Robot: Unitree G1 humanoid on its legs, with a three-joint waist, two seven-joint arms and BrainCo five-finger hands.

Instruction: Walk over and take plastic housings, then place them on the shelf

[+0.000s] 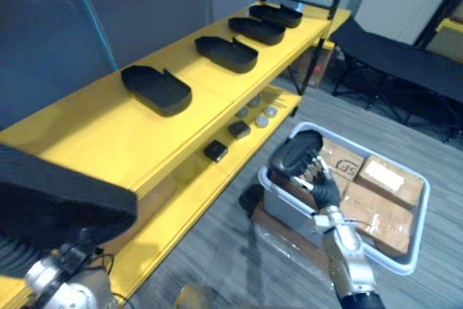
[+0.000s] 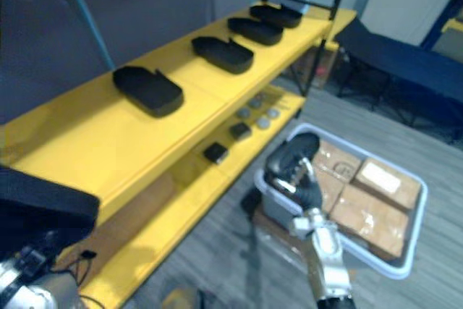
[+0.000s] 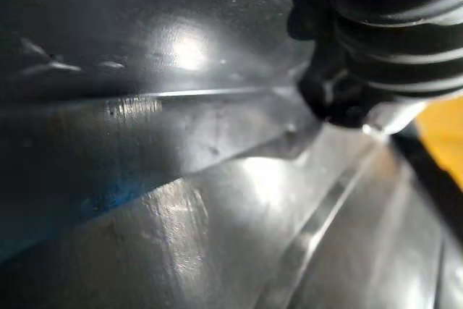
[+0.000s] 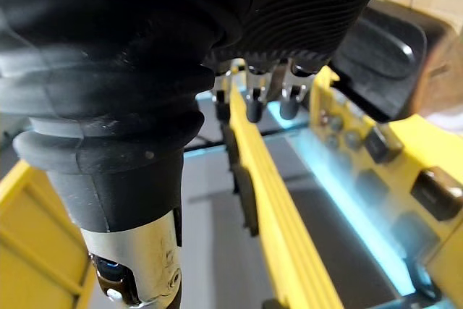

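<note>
As 4 housings (image 1: 155, 90) line the shelf (image 1: 87, 142), another housing (image 1: 295, 151) is mid-frame by the open right hand (image 1: 322, 184); the left hand (image 3: 387, 27) is closed on a housing.

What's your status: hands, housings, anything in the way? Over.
Right hand open at housing by crate. Left hand at second housing. Four placed housings on shelf; nothing blocking.

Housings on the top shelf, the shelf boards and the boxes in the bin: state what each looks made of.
Housings: black moulded plastic, mostly matte with a dull sheen; thin raised walls. Shelf boards: glossy yellow coating, perhaps painted metal or laminate; faint reflections show. Boxes: brown cardboard, with tape and white labels.
</note>
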